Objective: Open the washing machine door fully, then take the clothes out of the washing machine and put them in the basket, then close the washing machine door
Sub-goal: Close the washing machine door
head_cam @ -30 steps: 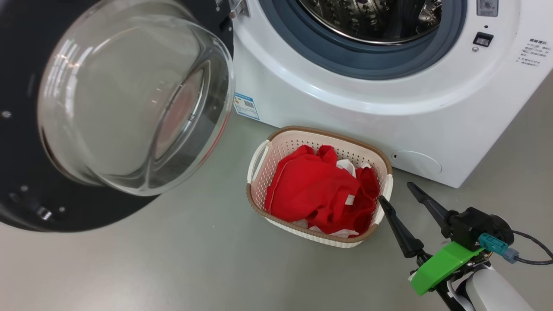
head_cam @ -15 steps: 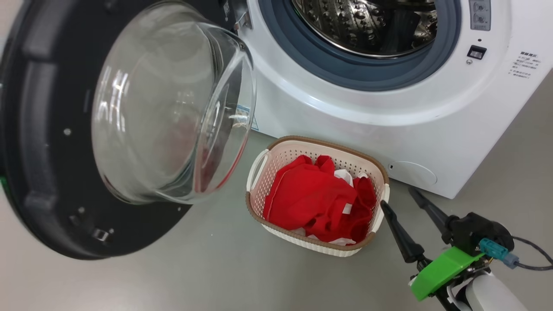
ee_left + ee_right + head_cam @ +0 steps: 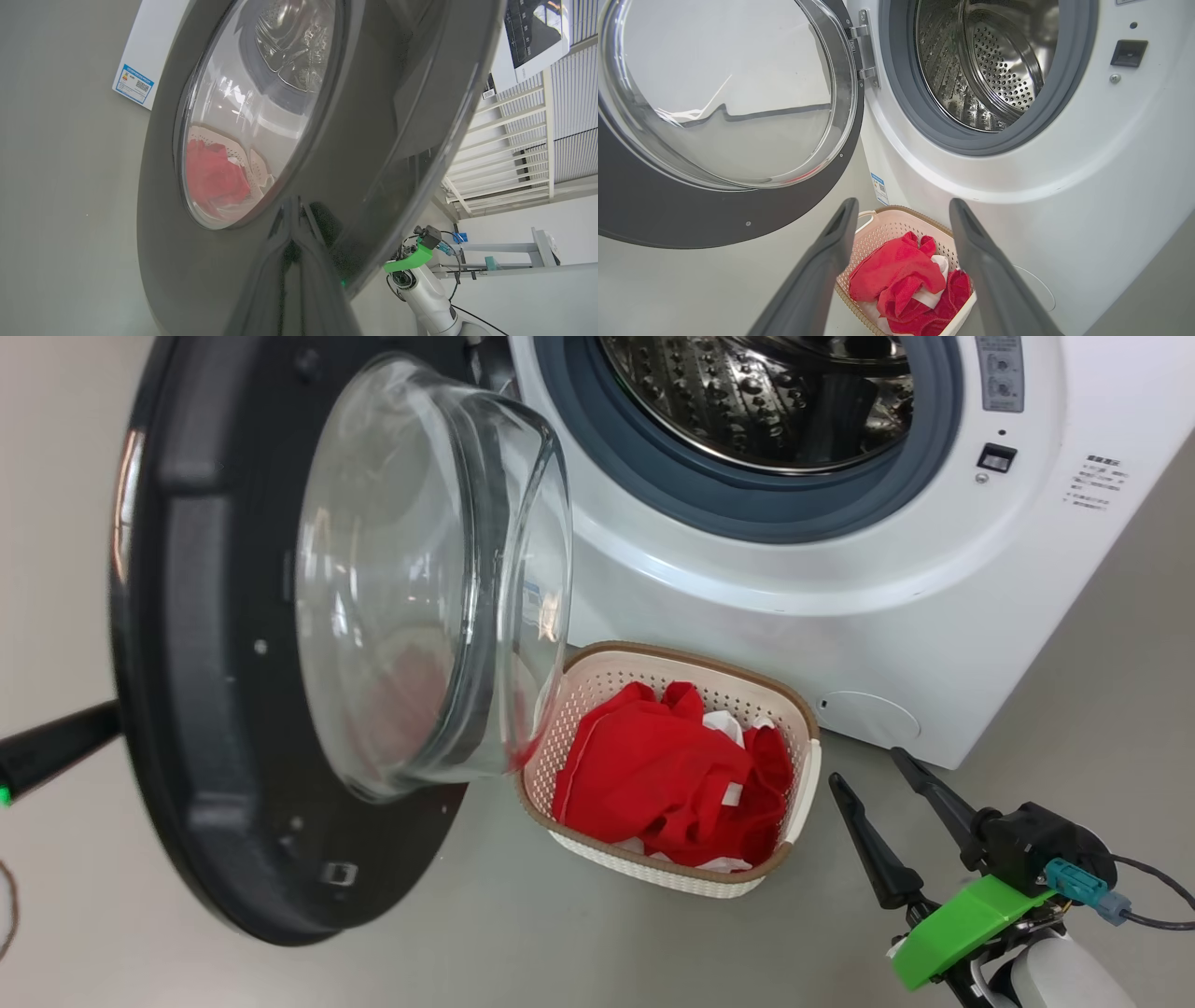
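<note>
Head view: the washing machine door [image 3: 336, 635] stands partly open, hinged at the left of the drum opening. Its black rim faces the camera and its clear glass bowl bulges toward the washing machine [image 3: 794, 607]. From here the bowl's lower edge overlaps the left corner of the basket [image 3: 677, 655].

The left fingers [image 3: 51, 751] reach in from the left edge and pass behind the door's rim. In the left wrist view these fingers [image 3: 299, 298] are closed together, holding nothing, and their tips meet their own reflection on the door's glossy outer face. The red of the clothes shows through the glass there.

The clothes [image 3: 653, 775] lie bunched in the basket, red with bits of white showing. The basket sits on the grey floor [image 3: 607, 943] just in front of the machine, below the grey seal and the perforated steel drum [image 3: 766, 401].

The right fingers [image 3: 873, 859] are spread wide and empty. They sit just to the right of the basket near its white handle, apart from it, pointing toward the machine's round flap [image 3: 868, 719]. In the right wrist view the right fingers [image 3: 831, 252] frame the basket, with the hinge [image 3: 864, 46] above.
</note>
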Tool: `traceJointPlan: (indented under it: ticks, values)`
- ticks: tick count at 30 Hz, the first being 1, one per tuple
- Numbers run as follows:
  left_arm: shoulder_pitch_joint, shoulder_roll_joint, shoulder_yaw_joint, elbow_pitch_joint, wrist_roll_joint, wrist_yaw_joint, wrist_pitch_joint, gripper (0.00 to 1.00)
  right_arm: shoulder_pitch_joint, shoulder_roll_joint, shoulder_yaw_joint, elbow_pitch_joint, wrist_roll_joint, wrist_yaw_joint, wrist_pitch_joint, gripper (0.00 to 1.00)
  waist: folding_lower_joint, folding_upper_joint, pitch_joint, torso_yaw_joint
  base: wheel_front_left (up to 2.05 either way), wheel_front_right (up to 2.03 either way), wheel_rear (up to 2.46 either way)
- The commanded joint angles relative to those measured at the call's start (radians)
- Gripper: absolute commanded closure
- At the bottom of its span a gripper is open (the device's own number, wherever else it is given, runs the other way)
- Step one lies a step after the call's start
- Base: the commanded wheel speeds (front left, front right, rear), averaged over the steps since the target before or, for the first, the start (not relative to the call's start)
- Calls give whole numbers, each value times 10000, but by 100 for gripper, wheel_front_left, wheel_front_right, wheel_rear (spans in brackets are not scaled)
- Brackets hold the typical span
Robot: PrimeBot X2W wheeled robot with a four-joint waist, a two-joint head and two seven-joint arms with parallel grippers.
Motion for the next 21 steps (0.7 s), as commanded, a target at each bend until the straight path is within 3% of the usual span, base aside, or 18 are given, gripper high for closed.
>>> traceJointPlan:
  ticks: [1,21]
  values:
    - [-228,402,345,-454,-134,-44,91,100,34,5,160,-262,17,16,-74,0,0,0,-4,-52,0,0,0]
    - [-964,-834,-996,-2166,285,-44,-394,100,-150,273,-213,-455,-103,16,-74,0,0,0,362,-1380,0,0,0]
